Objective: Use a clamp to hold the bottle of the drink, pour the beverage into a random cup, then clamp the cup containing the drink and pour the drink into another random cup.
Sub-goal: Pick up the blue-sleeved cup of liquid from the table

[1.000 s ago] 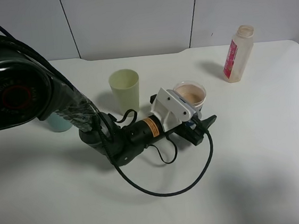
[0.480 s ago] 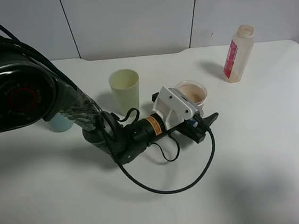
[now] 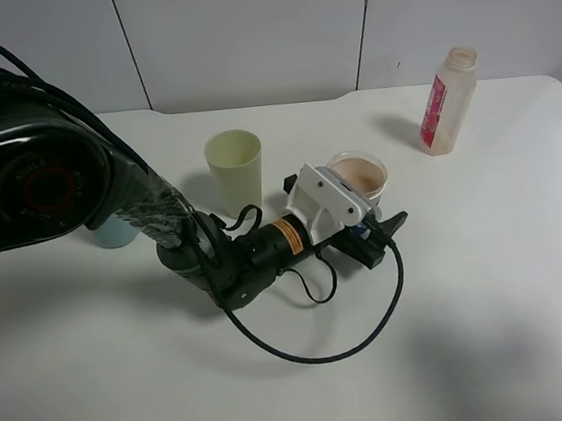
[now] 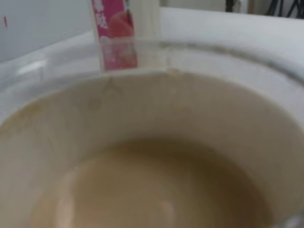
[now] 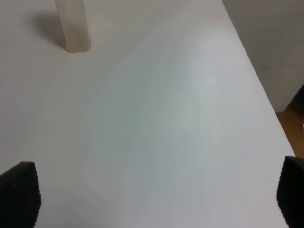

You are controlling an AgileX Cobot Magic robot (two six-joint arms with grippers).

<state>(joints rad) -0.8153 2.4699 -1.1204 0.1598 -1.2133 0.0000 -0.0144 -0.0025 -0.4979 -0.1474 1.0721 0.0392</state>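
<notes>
High view: the left gripper [image 3: 378,222] sat low over the table [image 3: 490,289], jaws spread, close against the short cup [image 3: 360,190] holding the brown-pink drink [image 3: 358,173]. Contact could not be told. The bottle [image 3: 447,103] stood upright, well apart. A yellow cup [image 3: 235,170] stood beside the arm, a teal cup [image 3: 112,231] half hidden behind it.

Left wrist view: the drink [image 4: 152,190] lay just below the lens, the bottle [image 4: 118,33] beyond the rim.

Right wrist view: the right gripper [image 5: 156,194] hung over bare table with its tips wide apart, the bottle [image 5: 73,28] far off.

Blk left arm [image 3: 212,268] w/ orange label [image 3: 284,235], white wrist bracket [image 3: 326,204], looped blk cable [image 3: 317,360].
</notes>
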